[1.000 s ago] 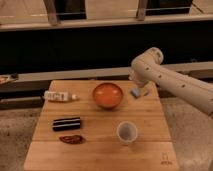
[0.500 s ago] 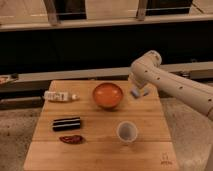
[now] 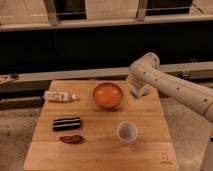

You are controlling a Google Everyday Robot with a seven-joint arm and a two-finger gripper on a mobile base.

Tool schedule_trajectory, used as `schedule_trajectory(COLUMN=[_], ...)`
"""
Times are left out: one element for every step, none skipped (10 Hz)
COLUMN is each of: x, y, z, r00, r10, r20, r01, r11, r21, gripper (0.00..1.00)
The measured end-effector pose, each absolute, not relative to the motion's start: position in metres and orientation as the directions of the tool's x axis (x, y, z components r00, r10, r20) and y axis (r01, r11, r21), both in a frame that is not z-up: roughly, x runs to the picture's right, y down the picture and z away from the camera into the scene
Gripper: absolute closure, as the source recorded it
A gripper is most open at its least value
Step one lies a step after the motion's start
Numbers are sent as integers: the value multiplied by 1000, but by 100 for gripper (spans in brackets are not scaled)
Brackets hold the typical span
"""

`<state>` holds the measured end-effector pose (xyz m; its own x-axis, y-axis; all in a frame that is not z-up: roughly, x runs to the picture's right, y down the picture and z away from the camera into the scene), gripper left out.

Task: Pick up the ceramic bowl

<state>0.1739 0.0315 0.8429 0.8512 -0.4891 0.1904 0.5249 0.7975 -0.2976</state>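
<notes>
The ceramic bowl point(image 3: 107, 95) is a round, glossy orange-red vessel resting at the back middle of the wooden table point(image 3: 150, 150). My gripper point(image 3: 139, 92) hangs just right of the bowl, a small gap between them, its pale fingers point(image 3: 134, 93) pointing down and spread open with nothing between them. The white arm point(image 3: 175, 90) reaches in from the right.
A white cup point(image 3: 127, 133) stands in front of the bowl. On the left lie a white bottle point(image 3: 58, 96), a black bar-shaped object point(image 3: 66, 123) and a red chili-like item point(image 3: 72, 139). A dark ledge and railing run behind the table.
The arm has moved down a little, lowering the gripper beside the bowl's right side. The objects on the table have not moved.
</notes>
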Motion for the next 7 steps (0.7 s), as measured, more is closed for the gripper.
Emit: schedule_trajectory(x=[169,166,165,165,165,164,163], y=[31,32,34,35,33,33,34], z=[847,853,857,860,861,863,868], r00=[848,845,844,843,841,838,836], r10=[-493,-495,-496,-497,-500,-501,-502], r20=[196,201,203,204,208,214,223], r01=[530,534,535,537,541,544,547], r11=[797,796,797,797,796,796,796], r21=[-290,-284,-279,-277,-271,-265,-260], gripper=[20,20,20,20,20,20,20])
